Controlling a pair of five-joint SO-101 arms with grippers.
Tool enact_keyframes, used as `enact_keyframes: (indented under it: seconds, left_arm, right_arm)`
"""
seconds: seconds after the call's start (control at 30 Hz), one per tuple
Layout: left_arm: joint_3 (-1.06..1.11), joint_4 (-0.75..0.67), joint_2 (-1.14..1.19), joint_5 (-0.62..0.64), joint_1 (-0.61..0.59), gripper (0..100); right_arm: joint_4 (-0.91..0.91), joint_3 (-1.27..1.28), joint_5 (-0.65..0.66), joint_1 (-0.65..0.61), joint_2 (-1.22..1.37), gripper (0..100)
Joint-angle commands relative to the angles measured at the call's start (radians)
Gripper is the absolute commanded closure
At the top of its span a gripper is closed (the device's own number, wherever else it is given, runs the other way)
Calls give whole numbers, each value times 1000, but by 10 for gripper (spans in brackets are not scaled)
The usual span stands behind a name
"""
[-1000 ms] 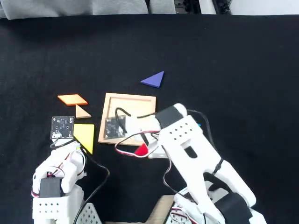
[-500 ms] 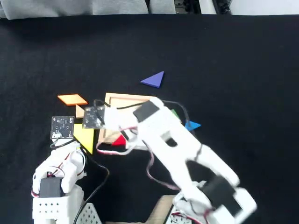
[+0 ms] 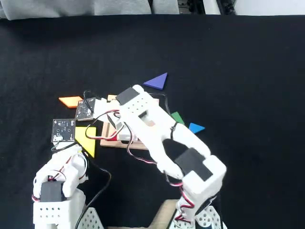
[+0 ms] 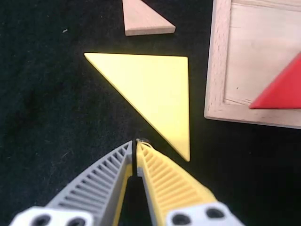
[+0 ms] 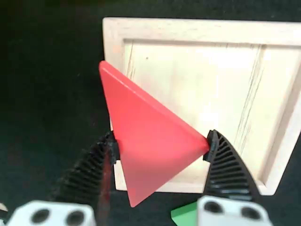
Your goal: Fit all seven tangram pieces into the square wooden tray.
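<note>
My right gripper [image 5: 160, 143] is shut on the red triangle [image 5: 150, 146], held tilted above the square wooden tray [image 5: 113, 28], over the tray's corner. The tray floor [image 5: 202, 75] is bare. In the high view the right arm [image 3: 143, 119] lies across the tray [image 3: 112, 98]. My left gripper [image 4: 136, 142] is shut with nothing in it, its tips just off the long edge of the yellow triangle [image 4: 150, 89], which lies flat beside the tray rim [image 4: 214, 61]. The red triangle [image 4: 282, 89] shows over the tray there too.
A purple triangle [image 3: 156, 81] lies beyond the tray. An orange parallelogram [image 3: 70, 101] and a plain wooden triangle [image 4: 143, 21] sit to its left, past the yellow triangle [image 3: 87, 138]. A green piece [image 3: 177, 117] and a blue piece [image 3: 195, 128] lie right of the tray.
The right arm has swung left and farther out across the tray, carrying the red triangle from the tray's near edge to its left side. The left arm has kept still.
</note>
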Motion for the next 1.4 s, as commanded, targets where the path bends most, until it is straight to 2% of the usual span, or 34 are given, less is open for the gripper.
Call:
enact_keyframes:
  seconds: [0.0,0.5,0.7,0.97,1.1,1.2,1.33,1.37]
  left_arm:
    - [21,6,-3,5,-8,970]
    - [21,6,-3,5,-8,970]
    - [21,6,-3,5,-8,970]
    - [21,6,-3,5,-8,970]
    - [21,6,-3,5,-8,970]
    - [21,6,-3,5,-8,970]
    - [21,6,-3,5,-8,970]
    - [21,6,-3,5,-8,970]
  right_arm:
    - [-14,-70,-8,-6,13,821]
    - [-26,-61,-17,-12,30,814]
    - [-26,-44,-38,-14,30,669]
    - [-25,-22,-21,-35,22,667]
    - [-11,-70,-20,5,-4,669]
    - [3,-165,-23,74,-42,749]
    - [-26,-229,-23,132,-4,996]
    - [-29,-231,-23,133,21,966]
